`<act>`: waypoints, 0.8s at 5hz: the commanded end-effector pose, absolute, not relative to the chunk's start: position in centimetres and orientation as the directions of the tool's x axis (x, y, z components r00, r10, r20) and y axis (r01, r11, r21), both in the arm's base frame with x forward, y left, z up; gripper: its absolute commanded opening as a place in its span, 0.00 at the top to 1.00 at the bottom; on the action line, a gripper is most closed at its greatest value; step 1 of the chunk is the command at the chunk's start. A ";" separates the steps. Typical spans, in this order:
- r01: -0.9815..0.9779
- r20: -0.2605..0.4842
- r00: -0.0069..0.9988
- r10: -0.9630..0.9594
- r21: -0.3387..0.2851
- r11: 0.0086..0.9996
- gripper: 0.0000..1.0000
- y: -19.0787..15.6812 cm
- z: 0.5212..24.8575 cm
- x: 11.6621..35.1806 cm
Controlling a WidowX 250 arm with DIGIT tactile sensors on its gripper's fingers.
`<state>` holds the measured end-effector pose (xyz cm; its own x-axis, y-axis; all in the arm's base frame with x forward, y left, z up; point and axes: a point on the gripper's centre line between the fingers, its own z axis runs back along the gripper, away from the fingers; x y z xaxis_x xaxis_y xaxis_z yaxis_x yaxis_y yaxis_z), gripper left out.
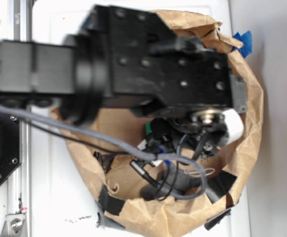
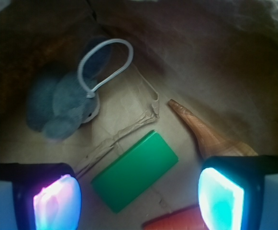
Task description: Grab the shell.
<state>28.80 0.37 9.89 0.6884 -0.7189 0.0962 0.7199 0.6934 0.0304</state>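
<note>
In the wrist view the tan-orange shell [image 2: 206, 132] lies on the bag floor at the right, its thin point toward the upper left; its wide end is hidden behind my right finger. My gripper [image 2: 139, 199] hangs open above the bag floor, its glowing pads [image 2: 57, 201] wide apart with nothing between them. The shell sits just above the right pad [image 2: 221, 194], apart from it. In the exterior view the arm [image 1: 148, 59] reaches down into the brown paper bag [image 1: 247, 143], and the shell and the fingers are hidden.
A green flat block [image 2: 135, 171] lies between and beyond the pads. A red object [image 2: 174, 221] shows at the bottom edge. A grey plush toy [image 2: 60, 103] with a white loop sits at the upper left. Paper bag walls [image 2: 201, 43] rise all round.
</note>
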 end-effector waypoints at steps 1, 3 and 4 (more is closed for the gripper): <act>0.706 0.149 0.659 -0.738 0.215 0.674 0.00 1.4 12.2 29.7; 0.745 0.113 0.627 -0.771 0.203 0.635 0.00 3.5 10.9 29.4; 0.748 0.111 0.633 -0.766 0.167 0.643 0.00 3.7 10.0 29.2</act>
